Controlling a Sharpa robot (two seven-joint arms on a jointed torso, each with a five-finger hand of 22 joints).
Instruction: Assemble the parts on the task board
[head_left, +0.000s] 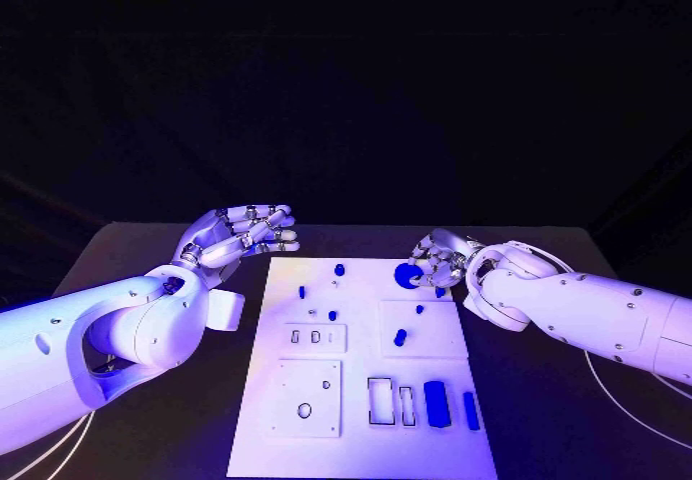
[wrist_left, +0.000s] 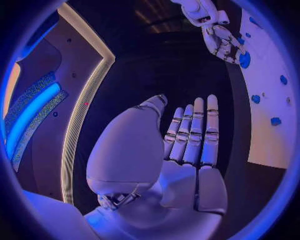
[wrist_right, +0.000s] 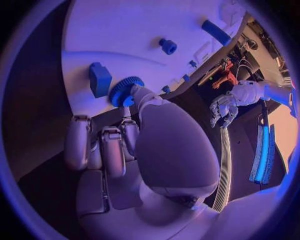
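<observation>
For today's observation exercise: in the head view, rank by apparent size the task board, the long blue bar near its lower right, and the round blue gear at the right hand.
1. task board
2. long blue bar
3. round blue gear, partly hidden by the right hand and farther from the camera, so its rank is unsure.

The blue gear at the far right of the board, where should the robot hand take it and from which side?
Probably by its toothed rim. The blue gear seems to lie flat on the task board near its right edge, so a pinch across the rim suits. Come from the right, where the right robot hand already touches it.
</observation>
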